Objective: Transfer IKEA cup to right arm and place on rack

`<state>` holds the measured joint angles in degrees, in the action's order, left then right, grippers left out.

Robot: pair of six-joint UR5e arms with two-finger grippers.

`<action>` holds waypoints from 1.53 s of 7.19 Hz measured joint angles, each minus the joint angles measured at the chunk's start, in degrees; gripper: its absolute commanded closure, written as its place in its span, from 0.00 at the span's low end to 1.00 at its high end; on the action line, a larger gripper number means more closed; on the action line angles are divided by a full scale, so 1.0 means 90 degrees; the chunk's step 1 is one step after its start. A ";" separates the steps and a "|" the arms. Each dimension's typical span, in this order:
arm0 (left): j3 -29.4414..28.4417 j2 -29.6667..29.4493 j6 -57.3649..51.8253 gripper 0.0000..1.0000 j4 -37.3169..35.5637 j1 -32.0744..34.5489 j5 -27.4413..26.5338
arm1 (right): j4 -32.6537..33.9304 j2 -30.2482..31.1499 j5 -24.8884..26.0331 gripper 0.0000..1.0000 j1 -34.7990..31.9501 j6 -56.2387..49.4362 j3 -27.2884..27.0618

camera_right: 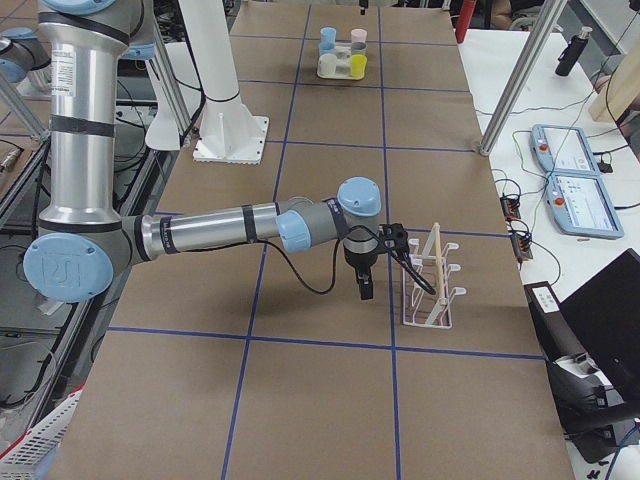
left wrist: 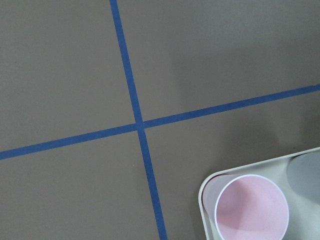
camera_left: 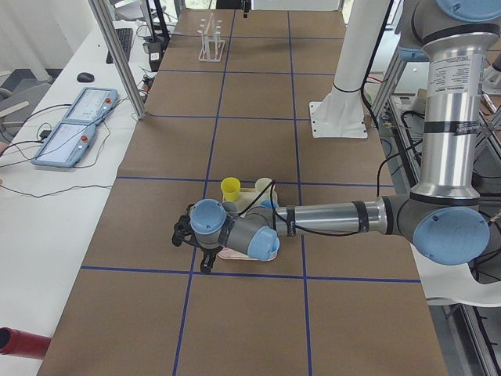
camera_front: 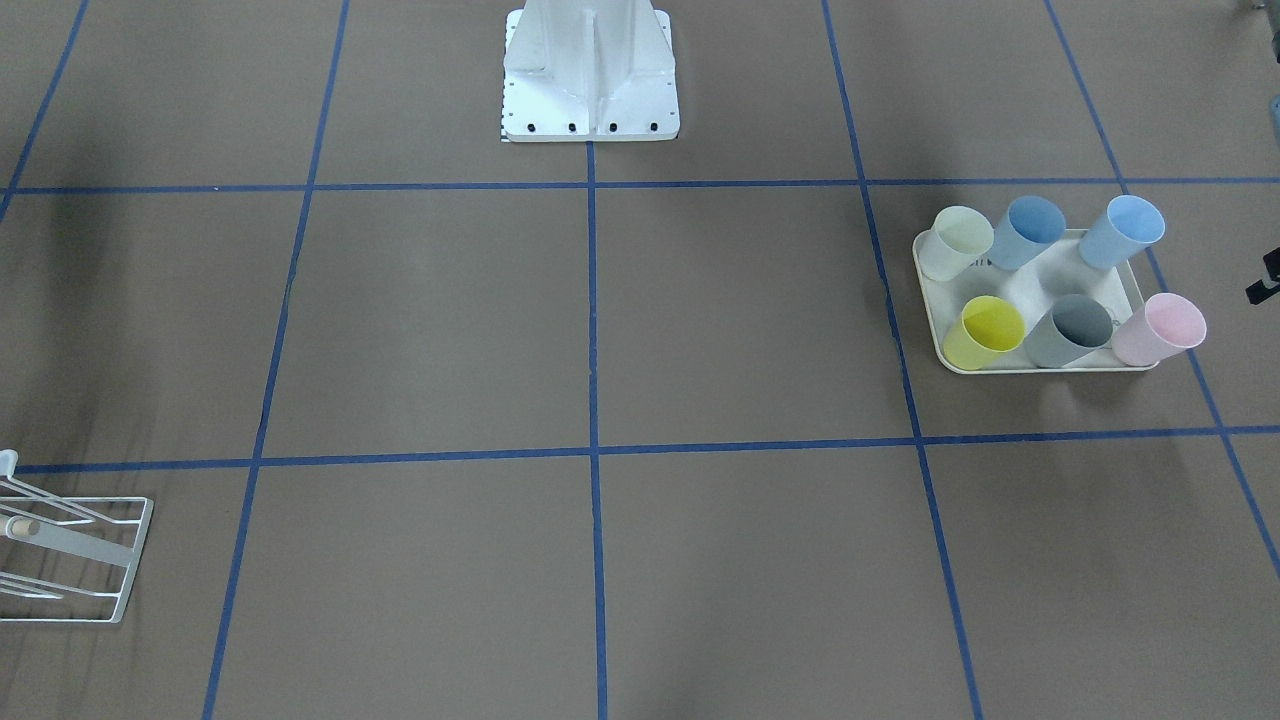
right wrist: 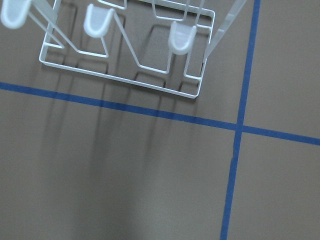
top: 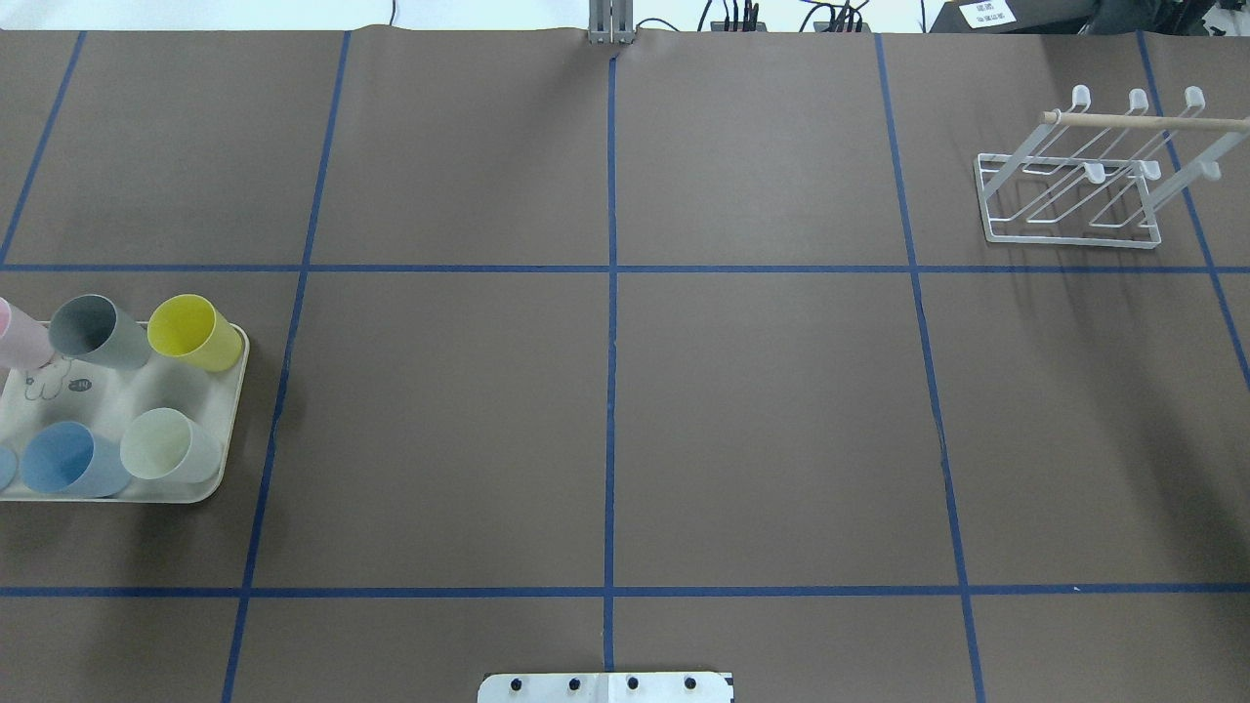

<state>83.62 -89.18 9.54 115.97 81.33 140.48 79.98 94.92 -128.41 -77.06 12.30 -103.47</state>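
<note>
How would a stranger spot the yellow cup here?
Find the cream tray of six cups on the robot's left side of the table. In its row farther from the robot, the yellow cup stands nearest the table's centre, the only yellow one.

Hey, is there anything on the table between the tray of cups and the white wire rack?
Nothing visible does. Between the cups on the tray and the rack, the overhead view shows only brown table cover with blue tape lines.
</note>
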 measured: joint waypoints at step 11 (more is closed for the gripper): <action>0.0196 -0.0196 0.0577 1.00 -0.0403 -0.0586 -0.0468 | -0.1053 -0.0329 -0.0022 0.01 0.1023 0.0089 0.0413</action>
<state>85.39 -90.95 14.73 112.35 76.06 136.27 70.50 91.96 -128.61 -67.85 13.10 -99.76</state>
